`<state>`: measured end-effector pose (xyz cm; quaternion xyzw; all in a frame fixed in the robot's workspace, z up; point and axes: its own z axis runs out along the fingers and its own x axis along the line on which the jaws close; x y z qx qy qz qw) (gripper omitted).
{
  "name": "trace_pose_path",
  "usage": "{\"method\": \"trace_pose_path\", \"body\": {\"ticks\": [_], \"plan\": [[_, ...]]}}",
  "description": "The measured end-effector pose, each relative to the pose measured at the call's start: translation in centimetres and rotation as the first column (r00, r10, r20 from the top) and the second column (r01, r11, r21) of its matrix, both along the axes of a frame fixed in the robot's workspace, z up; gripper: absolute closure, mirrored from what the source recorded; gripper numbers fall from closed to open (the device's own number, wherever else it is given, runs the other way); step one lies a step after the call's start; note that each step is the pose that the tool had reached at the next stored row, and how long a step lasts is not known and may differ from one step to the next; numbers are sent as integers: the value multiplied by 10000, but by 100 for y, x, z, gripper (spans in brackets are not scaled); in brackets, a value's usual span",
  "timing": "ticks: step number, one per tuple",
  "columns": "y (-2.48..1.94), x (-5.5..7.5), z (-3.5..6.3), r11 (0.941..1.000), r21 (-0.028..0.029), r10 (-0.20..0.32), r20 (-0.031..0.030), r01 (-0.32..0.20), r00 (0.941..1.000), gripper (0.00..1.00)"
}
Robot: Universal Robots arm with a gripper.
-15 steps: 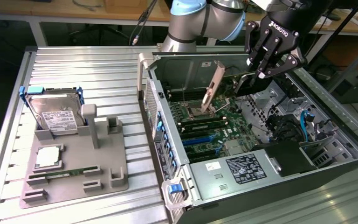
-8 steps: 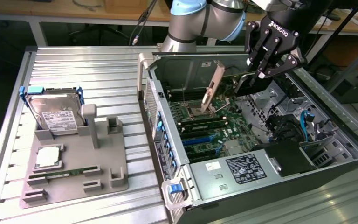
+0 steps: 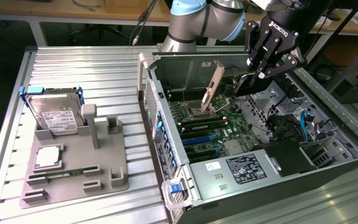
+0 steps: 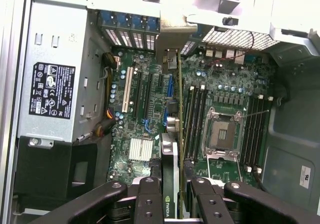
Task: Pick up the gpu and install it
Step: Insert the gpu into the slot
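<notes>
Gpu point(image 4: 172, 149) edge-on between the fingers of the hand point(image 4: 173, 194), gripped above the open computer case point(image 3: 328, 154).

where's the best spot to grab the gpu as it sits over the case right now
Grip the gpu across its thin faces at the upper edge, coming from above the open case. It stands on edge, as the gripper holds it now.

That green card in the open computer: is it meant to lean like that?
The thin green circuit card with the beige metal bracket stands tilted over the motherboard, not seated flat in a slot. The black gripper is clamped on its edge, so it looks mid-placement rather than broken. Nothing looks spilled or damaged.
</notes>
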<state>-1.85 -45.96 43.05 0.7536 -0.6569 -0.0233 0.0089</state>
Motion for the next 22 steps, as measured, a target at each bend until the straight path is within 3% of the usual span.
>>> {"method": "trace_pose_path", "body": {"ticks": [19, 22], "plan": [[0, 0, 0, 10000, 0, -97, 0, 97, 10000, 73], [0, 0, -1, 9994, 0, -351, 0, 351, 9994, 73]]}}
